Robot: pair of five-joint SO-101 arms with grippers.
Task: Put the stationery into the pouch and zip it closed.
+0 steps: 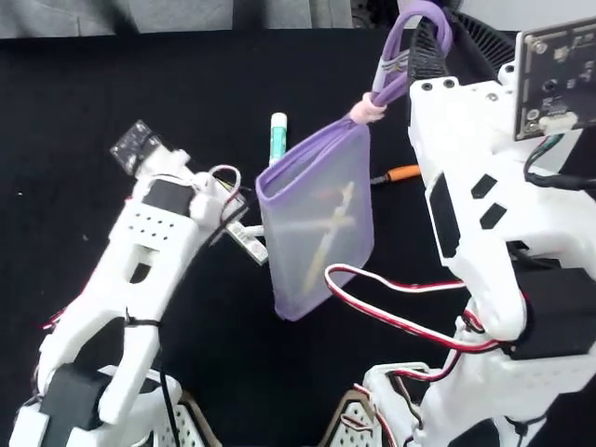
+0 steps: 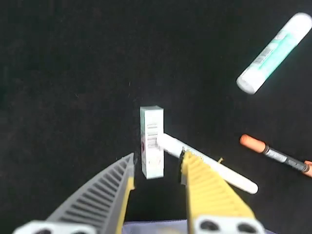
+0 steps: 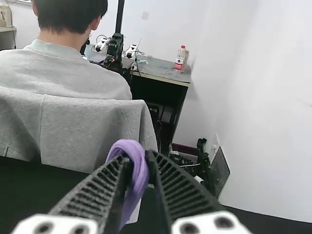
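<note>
high view: the purple pouch (image 1: pixel 317 233) hung by its strap (image 1: pixel 410 47) above the desk (image 1: pixel 74 84); loading seemed under way.
left wrist view: the left gripper (image 2: pixel 157 158), fingers released, flanked a small white box (image 2: pixel 152 141); the next move called for closing on it.
right wrist view: the right gripper (image 3: pixel 140 163) had its fingers clenched on the strap.

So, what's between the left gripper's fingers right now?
In the left wrist view, a small white box lies between the open fingers of the left gripper; a white pen meets it beside the yellow finger.
</note>
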